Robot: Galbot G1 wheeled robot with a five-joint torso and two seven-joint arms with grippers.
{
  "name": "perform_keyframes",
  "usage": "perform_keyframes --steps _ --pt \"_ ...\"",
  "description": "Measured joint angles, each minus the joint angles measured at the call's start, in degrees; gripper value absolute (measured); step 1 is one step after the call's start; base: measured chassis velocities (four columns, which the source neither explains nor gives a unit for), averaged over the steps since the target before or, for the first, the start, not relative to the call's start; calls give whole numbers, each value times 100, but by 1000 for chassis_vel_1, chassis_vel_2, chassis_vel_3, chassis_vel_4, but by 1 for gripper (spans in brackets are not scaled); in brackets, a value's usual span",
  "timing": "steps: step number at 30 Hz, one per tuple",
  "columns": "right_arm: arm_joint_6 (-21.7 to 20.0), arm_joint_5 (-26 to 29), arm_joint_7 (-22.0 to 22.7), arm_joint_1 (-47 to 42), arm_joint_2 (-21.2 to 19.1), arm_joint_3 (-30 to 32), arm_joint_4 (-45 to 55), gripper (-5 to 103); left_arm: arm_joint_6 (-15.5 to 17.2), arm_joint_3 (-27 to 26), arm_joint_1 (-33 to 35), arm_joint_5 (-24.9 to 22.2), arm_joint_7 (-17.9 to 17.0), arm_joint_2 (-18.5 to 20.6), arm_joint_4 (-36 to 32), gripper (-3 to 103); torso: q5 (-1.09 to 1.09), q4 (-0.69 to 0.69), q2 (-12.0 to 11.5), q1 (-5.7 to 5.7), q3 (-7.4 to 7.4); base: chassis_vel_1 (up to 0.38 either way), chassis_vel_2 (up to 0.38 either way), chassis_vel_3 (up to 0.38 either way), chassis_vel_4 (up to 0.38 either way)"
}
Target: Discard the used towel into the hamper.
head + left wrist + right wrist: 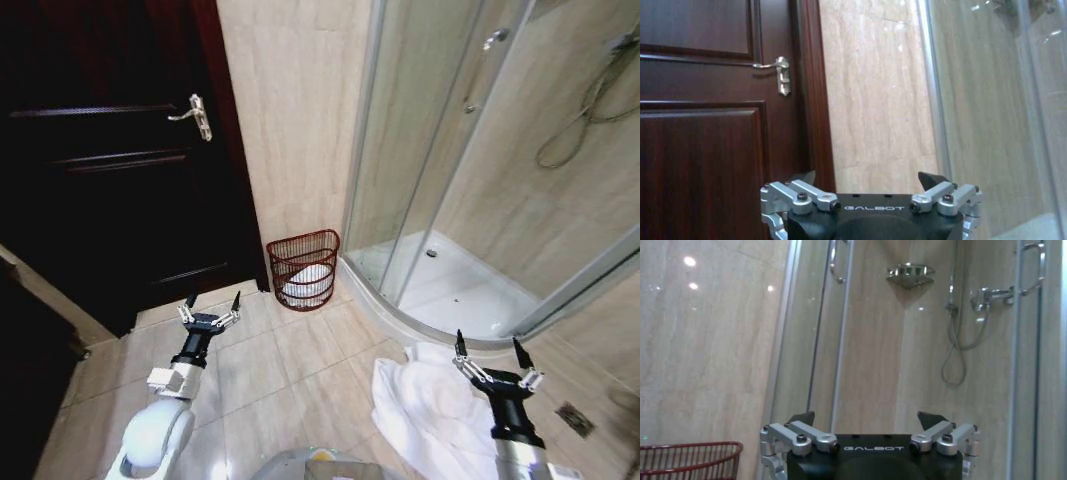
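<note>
Since the crumpled white cloth towel (425,405) lies heaped on the beige floor tiles (290,385) beside the curved shower tray (450,290), nothing of the task looks done yet — the towel has not been picked up. The small dark reddish-brown wire hamper (303,268) stands well apart from it, against the marble wall (290,120) next to the dark wooden door (100,150); something pale already sits inside it. The right gripper (487,350) is held well above the floor, to the right of the towel, fingers spread and empty. The left gripper (210,304) hangs over bare floor near the door, likewise spread. Grasping, carrying and dropping all remain.
</note>
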Motion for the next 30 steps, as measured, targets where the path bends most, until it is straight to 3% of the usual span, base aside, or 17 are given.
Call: perform_keyframes --steps 30 --pt "-3 -4 65 85 0 93 -198 100 -198 235 -38 232 -42 -152 -42 100 -1 0 0 0 0 -39 -146 44 149"
